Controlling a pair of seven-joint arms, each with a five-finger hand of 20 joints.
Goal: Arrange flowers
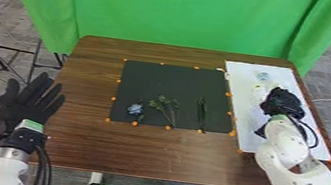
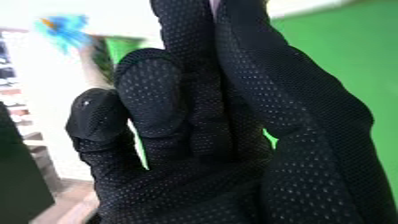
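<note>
Over the white board (image 1: 245, 118), my right hand (image 1: 284, 101) is loosely bent, its thumb close beside the fingers. In the right wrist view the same hand (image 2: 200, 115) has nothing visible in its grasp; a blue flower (image 2: 67, 32) with an orange centre is beyond the fingertips. A pale blue flower (image 1: 263, 76) and a whitish one (image 1: 258, 92) lie on the board near the hand. On the black mat (image 1: 168, 78) are a blue flower (image 1: 136, 109), a green sprig (image 1: 165, 108) and a dark narrow stem (image 1: 202, 110). My left hand (image 1: 31, 100) is open, fingers straight, left of the mat.
The brown wooden table (image 1: 172, 157) carries the mat and board side by side. Small orange markers edge the mat. A green curtain (image 1: 189, 15) hangs behind the table, and a black tripod (image 1: 3, 59) stands on the left.
</note>
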